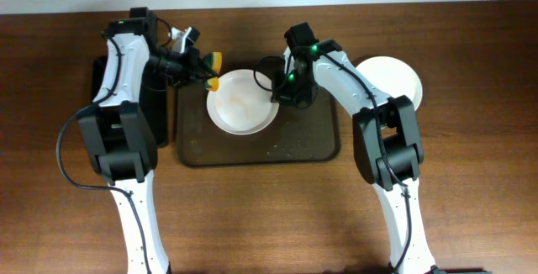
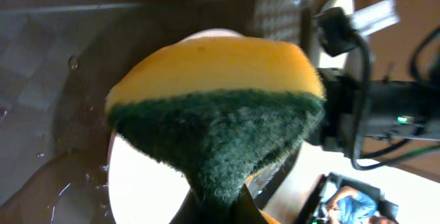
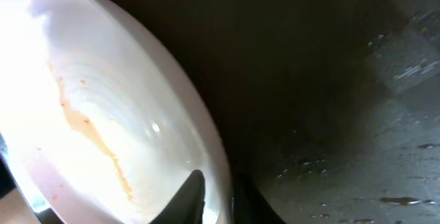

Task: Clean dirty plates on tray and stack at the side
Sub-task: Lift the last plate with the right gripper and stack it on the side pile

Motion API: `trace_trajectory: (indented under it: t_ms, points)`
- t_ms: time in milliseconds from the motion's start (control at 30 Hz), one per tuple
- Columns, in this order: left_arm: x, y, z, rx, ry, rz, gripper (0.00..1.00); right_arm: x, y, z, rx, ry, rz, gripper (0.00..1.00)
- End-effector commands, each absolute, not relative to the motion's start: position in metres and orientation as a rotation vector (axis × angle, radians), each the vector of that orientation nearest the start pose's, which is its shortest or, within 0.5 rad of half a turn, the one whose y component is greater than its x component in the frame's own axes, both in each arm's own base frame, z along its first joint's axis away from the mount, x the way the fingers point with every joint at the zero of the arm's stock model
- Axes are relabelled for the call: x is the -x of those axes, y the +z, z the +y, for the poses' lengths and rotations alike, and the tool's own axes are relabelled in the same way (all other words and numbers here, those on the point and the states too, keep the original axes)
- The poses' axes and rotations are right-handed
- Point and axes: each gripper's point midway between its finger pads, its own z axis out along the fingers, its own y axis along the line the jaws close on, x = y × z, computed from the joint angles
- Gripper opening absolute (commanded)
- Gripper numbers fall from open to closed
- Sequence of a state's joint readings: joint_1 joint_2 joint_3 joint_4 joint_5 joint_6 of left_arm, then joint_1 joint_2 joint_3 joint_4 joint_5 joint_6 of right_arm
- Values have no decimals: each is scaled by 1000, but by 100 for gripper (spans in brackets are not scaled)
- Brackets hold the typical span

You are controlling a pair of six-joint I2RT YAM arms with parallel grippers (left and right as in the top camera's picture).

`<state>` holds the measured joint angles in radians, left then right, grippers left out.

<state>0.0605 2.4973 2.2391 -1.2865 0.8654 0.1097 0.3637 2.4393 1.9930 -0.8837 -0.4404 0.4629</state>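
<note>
Left wrist view: the yellow-and-green scouring sponge (image 2: 213,114) fills the middle of the frame, blurred, hiding the fingertips of the left gripper (image 1: 208,71) and most of the round white smeared plate (image 2: 134,183) behind it. Right wrist view: that plate is cut off at the left and top edges; of the right gripper (image 3: 214,203) only dark tips show at the bottom edge. Overhead: the right arm (image 1: 353,76) covers part of the second white plate (image 1: 397,76) on the table (image 1: 269,215), single or stacked cannot be told; the left arm (image 1: 122,64) reaches over a corner of the dark brown rectangular tray (image 1: 163,114)

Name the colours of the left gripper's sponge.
The sponge is yellow with a dark green scouring layer; left wrist view shows it best.
</note>
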Motion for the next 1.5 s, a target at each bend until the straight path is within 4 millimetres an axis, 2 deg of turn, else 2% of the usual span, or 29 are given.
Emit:
trace_trajectory:
  t_ms: [0, 67, 100, 200, 300, 400, 433, 467, 500, 567, 633, 733, 1033, 1333, 1367, 1400, 1467]
  points:
    - [-488, 57, -98, -164, -994, 2922, 0, -457, 3, 259, 6, 707, 3014, 4]
    - [-484, 49, -96, -195, -877, 2978, 0, -451, 9, 253, 10, 694, 3038, 4]
    - [-482, 46, -95, -205, -831, 2998, 0, -451, 25, 241, 21, 638, 3029, 4]
    - [-484, 45, -95, -217, -808, 2998, 0, -454, 71, 186, -51, 284, 2980, 4]
    - [-484, 45, -95, -217, -808, 2996, 0, -454, 104, 154, -92, 105, 2917, 4]
    - [-485, 45, -95, -219, -805, 2990, 0, -457, 156, 127, -119, -117, 2757, 4]
    - [-487, 44, -94, -222, -794, 2985, 0, -454, 191, 115, -118, -277, 2638, 4]
    - [-488, 43, -92, -225, -764, 2989, 0, -450, 216, 108, -112, -409, 2542, 4]
    - [-489, 41, -89, -226, -736, 2994, 0, -446, 233, 106, -101, -510, 2467, 4]
    - [-489, 40, -88, -226, -721, 2998, 0, -437, 259, 117, -49, -682, 2329, 4]
    - [-489, 40, -87, -226, -717, 2999, 0, -423, 281, 147, 35, -798, 2186, 4]
    - [-490, 40, -87, -227, -716, 2996, 0, -409, 308, 167, 72, -912, 2021, 4]
    - [-492, 40, -87, -229, -714, 2989, 0, -405, 310, 178, 91, -899, 2004, 4]
    - [-492, 40, -87, -229, -713, 2989, 0, -406, 310, 178, 77, -888, 2002, 4]
    - [-492, 40, -87, -229, -714, 2989, 0, -407, 307, 178, 55, -858, 2018, 4]
    - [-492, 40, -88, -230, -714, 2989, 0, -411, 293, 178, 62, -788, 2094, 4]
    - [-492, 40, -88, -230, -714, 2989, 0, -423, 253, 169, 44, -537, 2348, 4]
